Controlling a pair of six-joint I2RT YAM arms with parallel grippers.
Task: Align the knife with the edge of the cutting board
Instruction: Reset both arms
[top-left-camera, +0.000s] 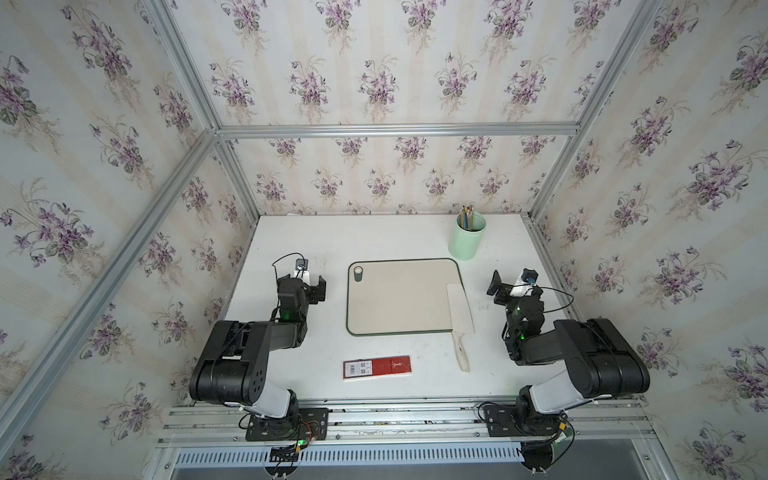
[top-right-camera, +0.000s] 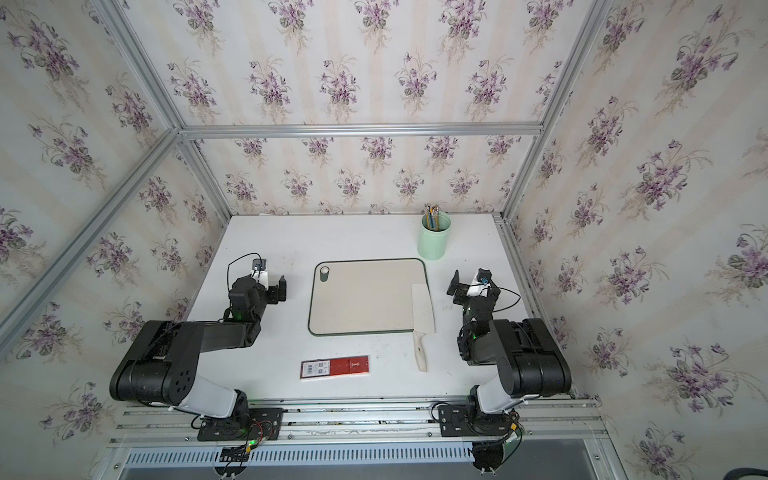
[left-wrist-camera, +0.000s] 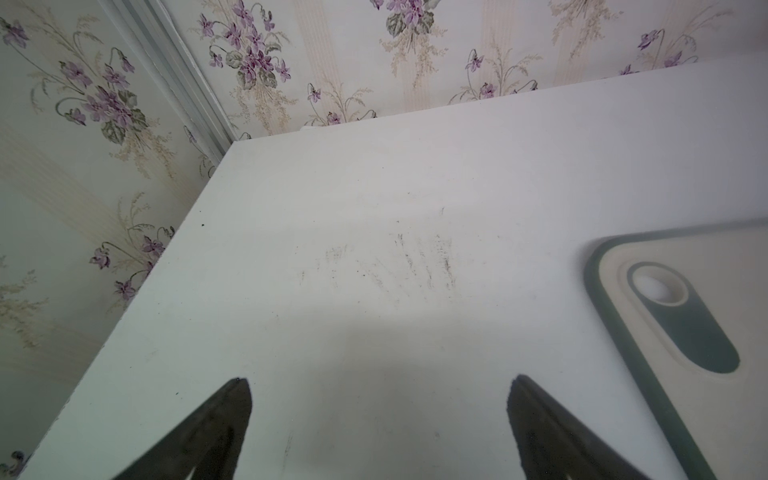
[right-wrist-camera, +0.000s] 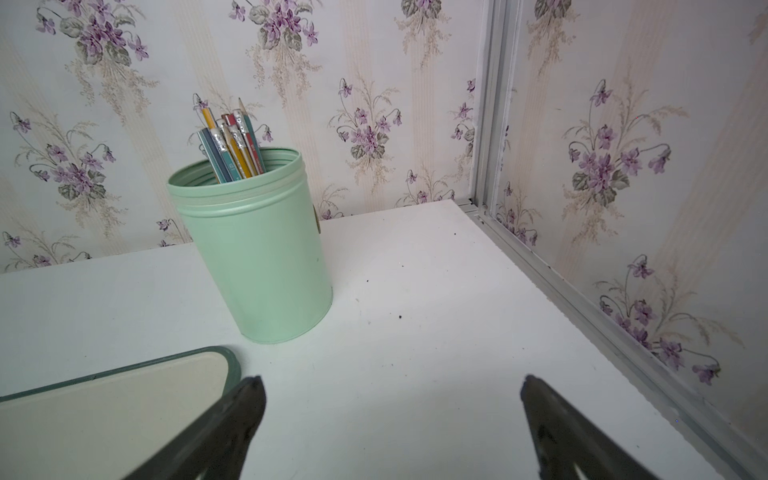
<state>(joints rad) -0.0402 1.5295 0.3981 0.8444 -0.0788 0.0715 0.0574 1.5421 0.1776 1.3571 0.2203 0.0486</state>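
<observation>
In both top views the board (top-left-camera: 399, 297) (top-right-camera: 365, 297) lies mid-desk (top-left-camera: 415, 232) (top-right-camera: 374, 232). The knife (top-left-camera: 459, 307) (top-right-camera: 423, 309) lies flat along the board's right edge, its blade partly on the board and its handle reaching past the near edge onto the desk. A red-and-white box (top-left-camera: 377, 367) (top-right-camera: 334, 367) lies nearer the arms, apart from the board. A green cup (top-left-camera: 466, 243) (top-right-camera: 433, 243) of pencils stands beyond the board's far right corner. The left jaws sit left of the board and the right jaws right of it, both touching nothing.

Left wrist view: the fingers (left-wrist-camera: 224, 424) are spread wide and empty over bare desk (left-wrist-camera: 374, 199), near the board's (left-wrist-camera: 727, 415) holed corner.

Right wrist view: the fingers (right-wrist-camera: 232, 419) are likewise released and empty. The cup (right-wrist-camera: 253, 249), the pencils (right-wrist-camera: 232, 145) and a rounded board corner (right-wrist-camera: 104, 407) show beyond them.
</observation>
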